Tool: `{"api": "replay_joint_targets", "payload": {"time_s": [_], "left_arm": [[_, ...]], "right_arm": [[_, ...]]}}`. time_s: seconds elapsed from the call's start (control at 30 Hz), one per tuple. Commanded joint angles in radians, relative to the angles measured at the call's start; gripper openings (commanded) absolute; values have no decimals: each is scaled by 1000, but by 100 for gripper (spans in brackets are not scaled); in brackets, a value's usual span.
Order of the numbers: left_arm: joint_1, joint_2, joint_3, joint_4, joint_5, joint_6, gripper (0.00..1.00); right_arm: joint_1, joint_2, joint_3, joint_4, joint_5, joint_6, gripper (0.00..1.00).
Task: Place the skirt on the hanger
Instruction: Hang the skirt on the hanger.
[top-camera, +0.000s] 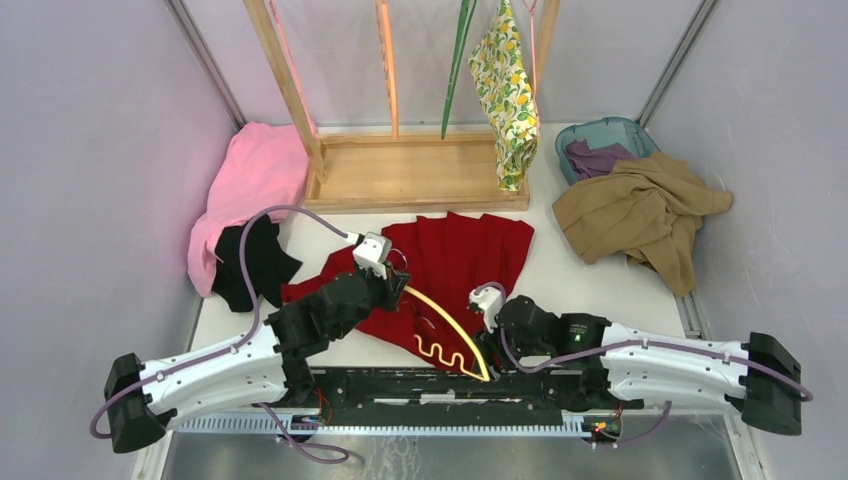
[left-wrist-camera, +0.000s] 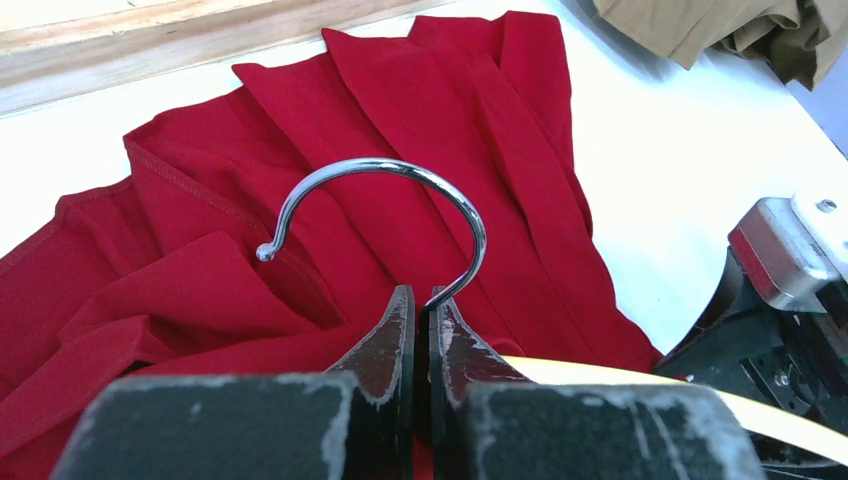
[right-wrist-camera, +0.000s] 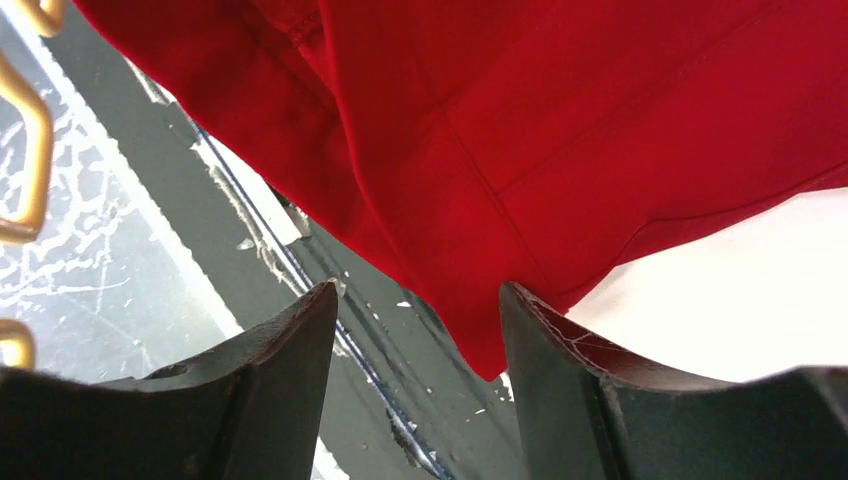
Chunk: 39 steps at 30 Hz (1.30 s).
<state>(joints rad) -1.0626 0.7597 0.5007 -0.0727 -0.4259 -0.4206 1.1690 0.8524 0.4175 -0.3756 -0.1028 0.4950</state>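
Note:
The lemon-print skirt (top-camera: 508, 95) hangs from the top of the wooden rack (top-camera: 415, 180) at the back, with a thin pink hanger wire (top-camera: 531, 45) beside its top. Neither gripper is near it. My left gripper (top-camera: 396, 291) (left-wrist-camera: 422, 295) is shut on the metal hook (left-wrist-camera: 400, 170) of an orange-yellow hanger (top-camera: 445, 325) that lies over a red pleated garment (top-camera: 455, 255) (left-wrist-camera: 400, 110). At the near edge of that red garment (right-wrist-camera: 560, 120), my right gripper (top-camera: 490, 335) (right-wrist-camera: 418, 295) is open. A corner of the red hem hangs between its fingers, ungripped.
An orange hanger (top-camera: 386, 60) and a green hanger (top-camera: 458, 70) hang on the rack. A pink cloth (top-camera: 250, 180) and a black cloth (top-camera: 255, 262) lie at the left. A tan garment (top-camera: 640, 210) and a teal bin (top-camera: 600, 135) sit at the right.

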Motion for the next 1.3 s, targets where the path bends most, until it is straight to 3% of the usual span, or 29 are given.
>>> {"api": "replay_joint_targets", "payload": {"time_s": [0.0,0.23,0.9,1.27], "left_arm": [[-5,-35,29,78,12,36,3],[-6,-44,16,79,14,31,3],[-6,-58,3,85,16,29,3],[-6,-62,-1,88,17,30,3]], "right_arm": [[65,25,79,8,218,-30,67],[106,61,98,-18,350,-20,69],[167,161,109,65,230,-34,74],[195,251,147,21,376,0,76]]}}
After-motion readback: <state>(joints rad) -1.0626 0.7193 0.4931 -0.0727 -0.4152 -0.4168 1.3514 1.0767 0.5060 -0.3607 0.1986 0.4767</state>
